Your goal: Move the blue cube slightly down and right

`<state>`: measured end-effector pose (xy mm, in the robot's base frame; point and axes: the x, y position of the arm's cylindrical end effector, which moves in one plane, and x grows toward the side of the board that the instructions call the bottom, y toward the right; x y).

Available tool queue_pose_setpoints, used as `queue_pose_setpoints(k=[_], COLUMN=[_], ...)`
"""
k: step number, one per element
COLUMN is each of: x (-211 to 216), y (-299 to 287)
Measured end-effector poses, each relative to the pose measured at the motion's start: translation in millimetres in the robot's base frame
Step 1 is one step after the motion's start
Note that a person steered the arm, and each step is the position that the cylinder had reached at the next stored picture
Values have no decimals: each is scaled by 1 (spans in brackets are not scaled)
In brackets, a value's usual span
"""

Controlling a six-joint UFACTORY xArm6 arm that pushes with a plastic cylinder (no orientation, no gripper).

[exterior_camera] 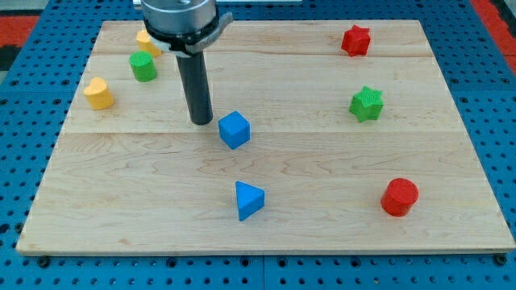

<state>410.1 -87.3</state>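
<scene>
Eight blocks sit on the wooden desk (322,234). At far left: yellow heart (98,93), green cylinder (143,66), and a yellow block (147,42) partly hidden behind the arm. My tip (201,121) rests just left of the blue cube (234,130), near centre; contact unclear. No end effector jaws: only a plain rod. Below: blue triangular block (248,200). Right side: red star (355,39), green star (366,103), red cylinder (399,196).

- My rod's mount (179,18) is cut off by the view's top edge.
- It hides much of a yellow block (147,42); I cannot tell its shape.
- The board (266,234) has its bottom right corner just inside the view's right edge.
</scene>
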Motion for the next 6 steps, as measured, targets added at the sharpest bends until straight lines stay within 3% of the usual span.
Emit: queue_pose_setpoints(k=[1, 3, 5, 6], x=[-13, 32, 32, 6], y=[-3, 24, 34, 36])
